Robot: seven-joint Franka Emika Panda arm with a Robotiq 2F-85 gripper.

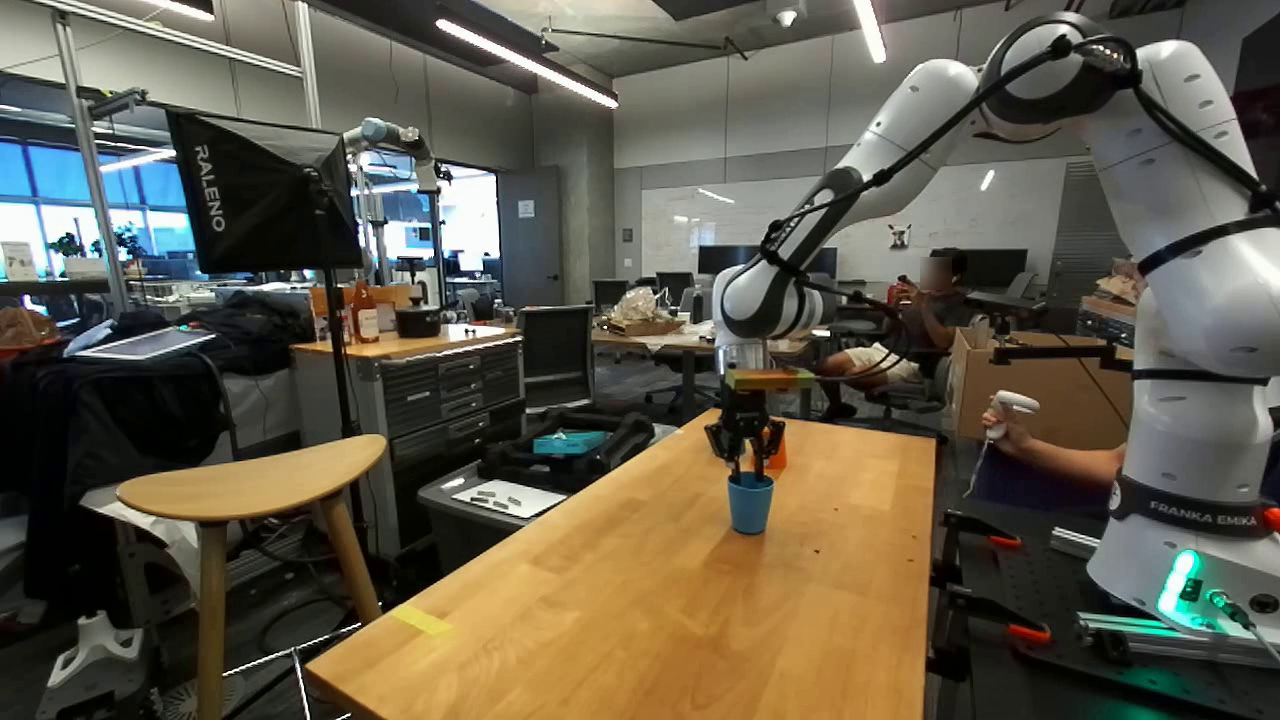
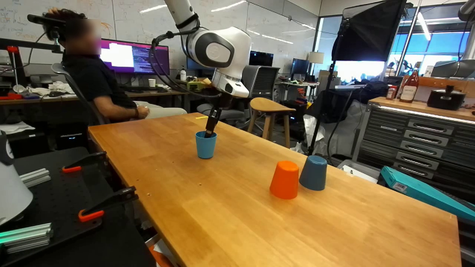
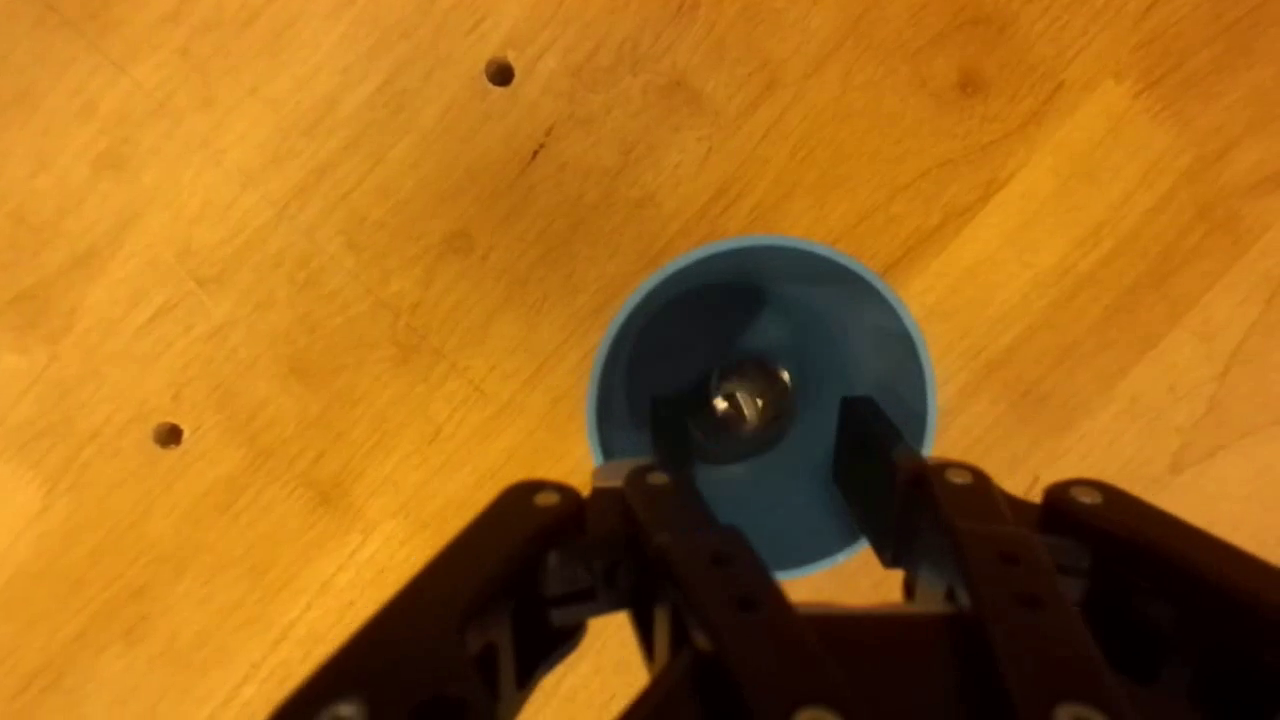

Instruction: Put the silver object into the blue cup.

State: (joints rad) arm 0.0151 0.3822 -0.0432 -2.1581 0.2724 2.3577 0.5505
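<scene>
In the wrist view, the silver object [image 3: 745, 405] shows between the jaws, nearer one, inside the blue cup [image 2: 205, 149]; the jaws stand apart, released

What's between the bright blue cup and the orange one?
In an exterior view, just wooden tabletop between the bright blue cup and the orange cup.

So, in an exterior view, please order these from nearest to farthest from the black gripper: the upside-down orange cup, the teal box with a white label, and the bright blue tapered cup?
1. Bright blue cup: upright, mouth right at the gripper.
2. Orange cup: on the wooden table, farther right in an exterior view.
3. Teal box: beyond the table's edge, at picture right.
</scene>
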